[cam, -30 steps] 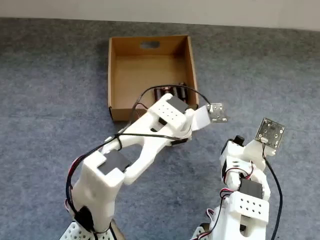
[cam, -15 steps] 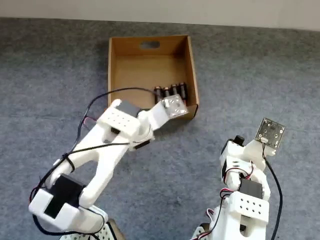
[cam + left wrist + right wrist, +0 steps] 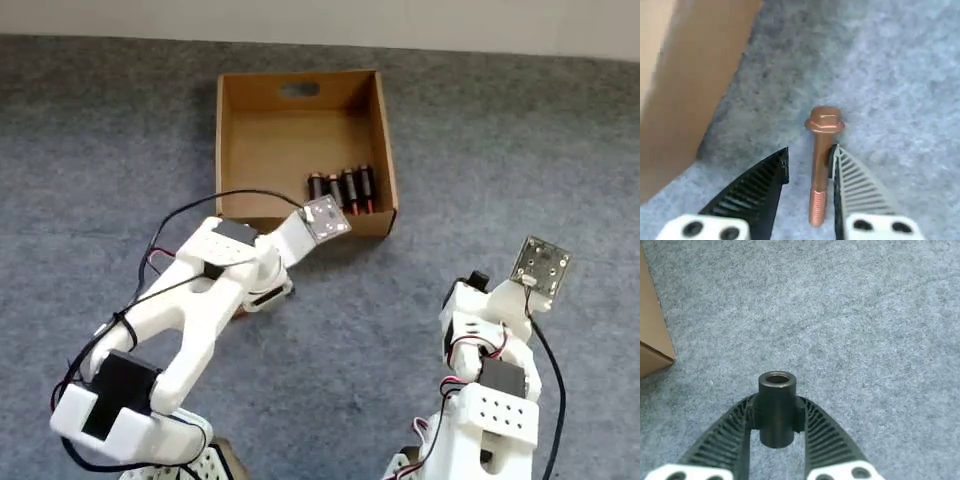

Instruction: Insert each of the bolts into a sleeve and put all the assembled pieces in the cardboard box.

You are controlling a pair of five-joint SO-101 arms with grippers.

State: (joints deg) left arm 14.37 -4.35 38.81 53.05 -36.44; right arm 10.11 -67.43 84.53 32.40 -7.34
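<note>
A copper bolt (image 3: 821, 160) lies on the grey carpet between the fingers of my left gripper (image 3: 810, 149). That gripper is open; the bolt sits close against one finger, with a gap to the other. My right gripper (image 3: 776, 402) is shut on a dark sleeve (image 3: 776, 412), whose open bore is turned up into the wrist camera's view. The cardboard box (image 3: 232, 150) stands at the back of the table with several assembled pieces (image 3: 341, 188) in a row in its near right corner. In the high view my left arm (image 3: 225, 270) hangs just in front of the box.
The box's outer wall (image 3: 695, 85) is close beside my left gripper, and its corner (image 3: 652, 355) shows near the right gripper. My right arm (image 3: 485, 350) stands at the front right. Bare grey carpet (image 3: 520, 150) surrounds the box.
My left arm has swung from the box's front right corner toward the left and drawn back in front of the box. The right arm has not moved.
</note>
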